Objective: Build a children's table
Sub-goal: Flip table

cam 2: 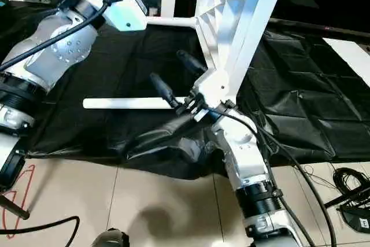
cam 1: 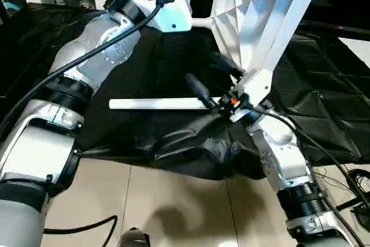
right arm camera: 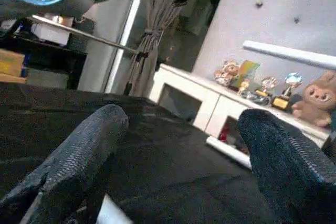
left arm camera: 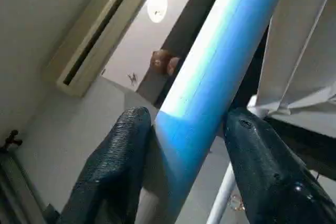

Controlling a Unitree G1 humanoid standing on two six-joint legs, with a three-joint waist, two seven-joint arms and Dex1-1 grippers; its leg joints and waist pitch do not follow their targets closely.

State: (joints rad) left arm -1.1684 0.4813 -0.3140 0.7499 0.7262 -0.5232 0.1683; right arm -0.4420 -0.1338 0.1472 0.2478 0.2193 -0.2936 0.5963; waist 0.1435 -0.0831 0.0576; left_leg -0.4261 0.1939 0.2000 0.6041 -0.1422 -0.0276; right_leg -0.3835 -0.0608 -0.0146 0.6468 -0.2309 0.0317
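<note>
Up at the back of the black sheet (cam 1: 324,91), the white table top (cam 1: 231,10) is standing tipped up on edge, ribbed side facing us, with its legs (cam 1: 283,27) already in their corner sockets and sticking out sideways to the left. The left gripper (left arm camera: 184,124) is reaching up high and its jaws are sitting on either side of one leg (left arm camera: 220,61) sticking out sideways from the top, both pads right against the tube, so it looks like it's gripping it. The right gripper (cam 1: 211,79) is hanging low with jaws wide apart and nothing in them, just above a fitted leg (cam 1: 156,103) sticking out sideways along the sheet. I'd say the leg-fitting is done: next it needs to turn the table or set it down.
</note>
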